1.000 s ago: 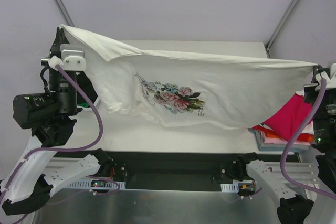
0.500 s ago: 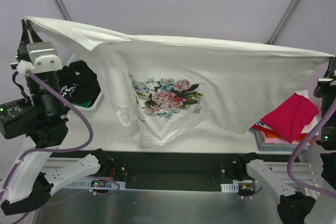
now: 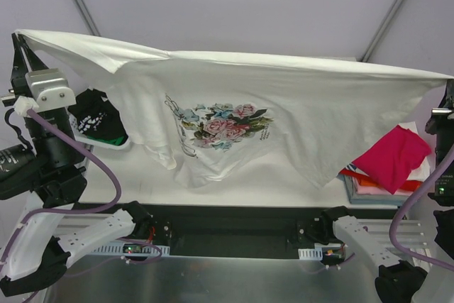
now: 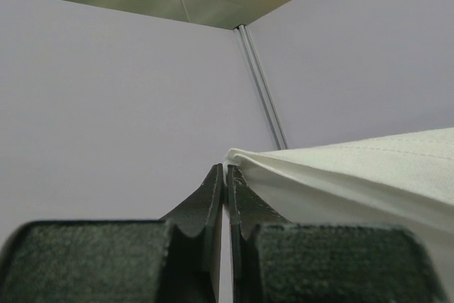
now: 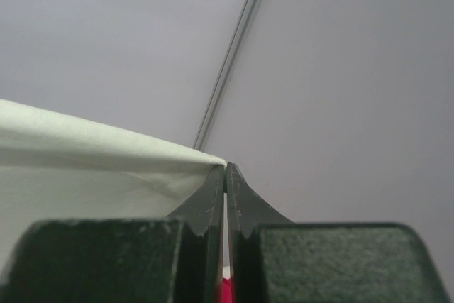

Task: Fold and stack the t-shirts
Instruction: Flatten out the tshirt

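A white t-shirt with a pink-green floral print hangs spread in the air above the table, print facing the top camera. My left gripper is raised at the far left, shut on one top corner of the cloth; the left wrist view shows its tips pinching the hem. At the far right, my right gripper is shut on the other top corner, with its tips closed on the edge. The shirt's lower part sags toward the table.
A stack of t-shirts lies at the table's right edge, with a magenta one over an orange one. A white basket at the left holds a black tee. The white table lies under the hanging shirt.
My left gripper has swung left and upward with its corner, and the right has moved slightly outward. The shirt is now stretched wider and higher, its print more level.
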